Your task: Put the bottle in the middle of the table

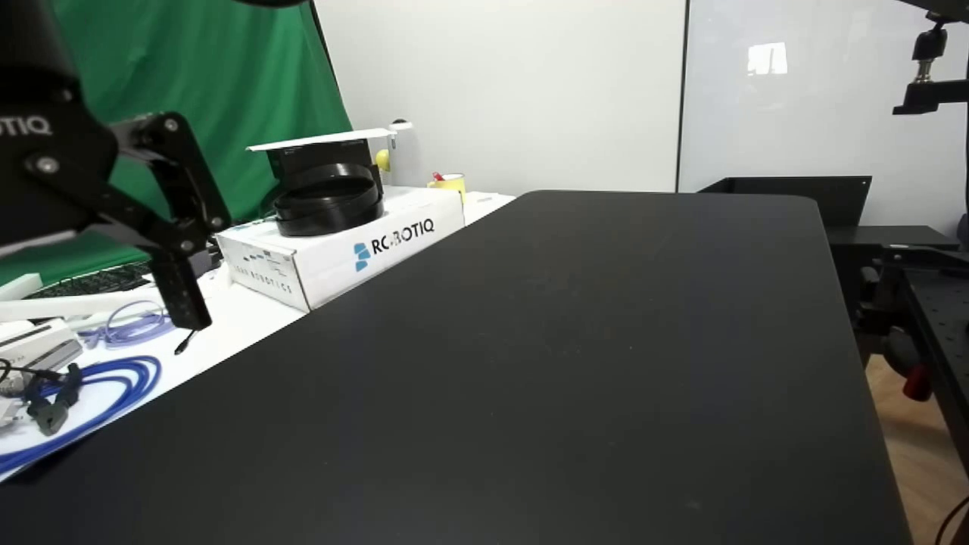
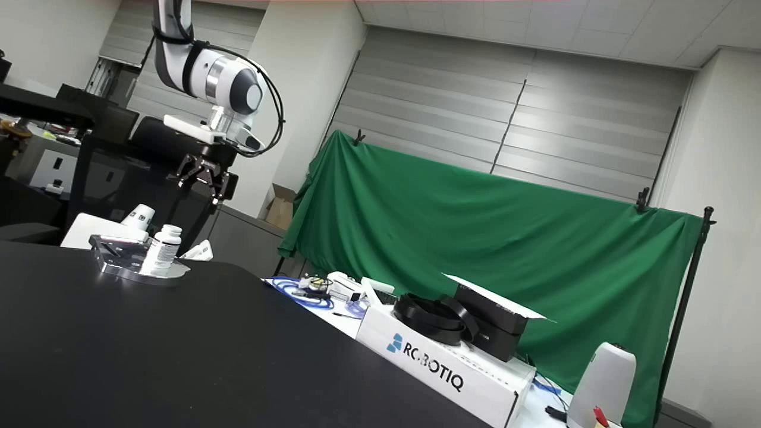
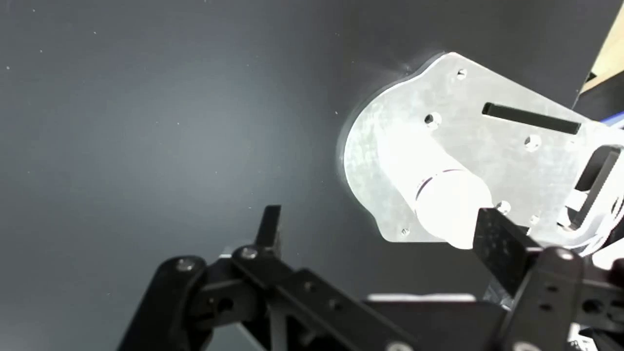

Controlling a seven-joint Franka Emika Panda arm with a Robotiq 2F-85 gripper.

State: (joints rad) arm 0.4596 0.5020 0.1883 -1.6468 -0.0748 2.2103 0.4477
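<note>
Nearest the wrist camera, the black end effector [image 3: 380, 231] stood wide, its two fingers [image 3: 268, 226] well apart; in that view one fingertip overlapped the cap end of the white bottle [image 3: 409, 156] (the glare there washed its surface out to plain white). The bottle stood upright on the rounded end of a slotted metal plate [image 3: 470, 139], lower than the end effector and apart from it. The plate lay near an edge of the black worktop [image 2: 148, 356], well away from the middle. Alongside the worktop, on a white surface [image 1: 235, 325], sat a white Robotiq box [image 1: 371, 261] with black ring-shaped bands [image 1: 325, 221] on top, and near it lay a coiled blue cable [image 1: 144, 378]. A green curtain [image 2: 475, 226] hung behind the box in both exterior views.
</note>
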